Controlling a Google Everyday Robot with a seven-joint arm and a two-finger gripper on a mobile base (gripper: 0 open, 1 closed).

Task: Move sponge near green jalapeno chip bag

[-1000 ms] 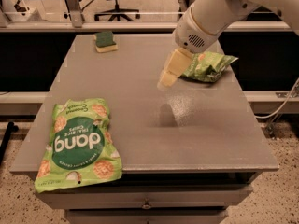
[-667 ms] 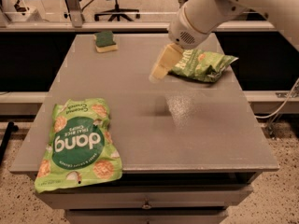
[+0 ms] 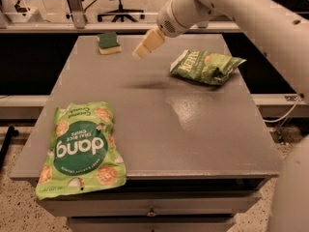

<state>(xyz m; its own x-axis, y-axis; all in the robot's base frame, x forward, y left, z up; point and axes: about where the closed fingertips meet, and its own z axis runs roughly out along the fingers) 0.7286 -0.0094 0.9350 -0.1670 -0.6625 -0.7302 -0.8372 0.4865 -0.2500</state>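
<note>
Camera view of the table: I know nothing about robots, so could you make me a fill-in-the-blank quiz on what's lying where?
1. The sponge lies at the table's far ___ corner, as the camera sees it.
2. The gripper hangs in the air between the sponge and the green jalapeno chip bag, touching ___ of them.
3. The large light-green bag at the near edge bears the word ___.
Missing words: left; neither; dang.
</note>
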